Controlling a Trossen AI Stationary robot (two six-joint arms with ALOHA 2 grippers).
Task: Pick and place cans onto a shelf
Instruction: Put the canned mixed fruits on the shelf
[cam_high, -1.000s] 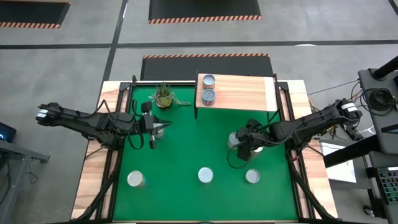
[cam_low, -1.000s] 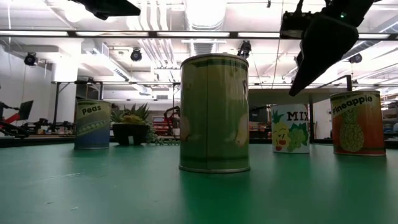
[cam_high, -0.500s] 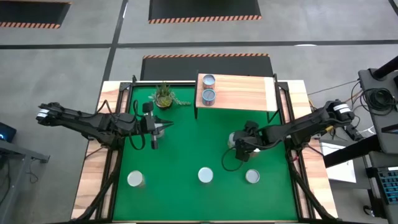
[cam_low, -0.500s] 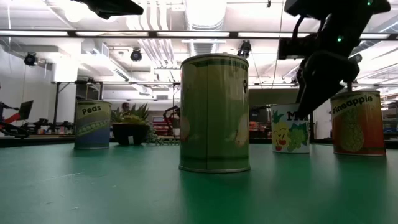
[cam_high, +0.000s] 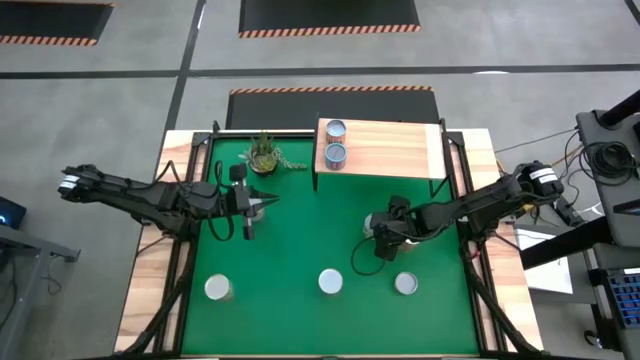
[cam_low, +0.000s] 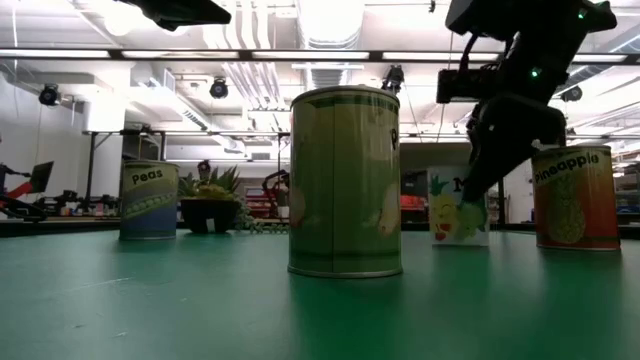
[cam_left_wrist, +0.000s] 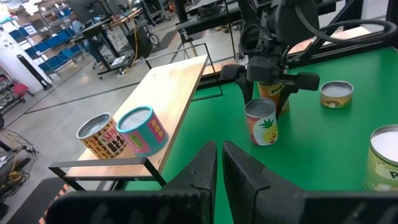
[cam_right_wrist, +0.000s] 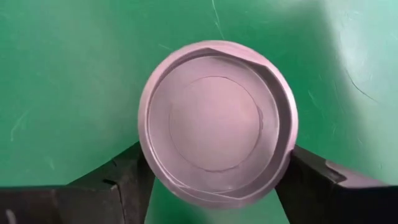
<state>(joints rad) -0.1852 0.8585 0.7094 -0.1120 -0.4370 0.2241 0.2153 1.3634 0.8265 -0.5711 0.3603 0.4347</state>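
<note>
Your right end effector (cam_high: 381, 234) sits over the right-centre of the green counter (cam_high: 290, 240), lowered around a fruit-labelled can (cam_low: 452, 214). Its fingers (cam_right_wrist: 118, 180) stand spread on either side of that can's silver top (cam_right_wrist: 216, 123), close against the rim, but you cannot tell whether they are pressing on it yet. The can stands upright on the counter.

Your left end effector (cam_high: 262, 202) waits above the left-centre of the counter, near the potted plant (cam_high: 264, 153), with its fingers (cam_left_wrist: 202, 171) nearly together and nothing between them.

The shelf (cam_high: 385, 147) stands at the far edge, right of centre, and two cans (cam_high: 336, 142) sit on its left end, one just behind the other. Three more cans stand along the near side of the counter: one at the left (cam_high: 218, 289), one in the middle (cam_high: 331, 283), one to the right (cam_high: 405, 284).
</note>
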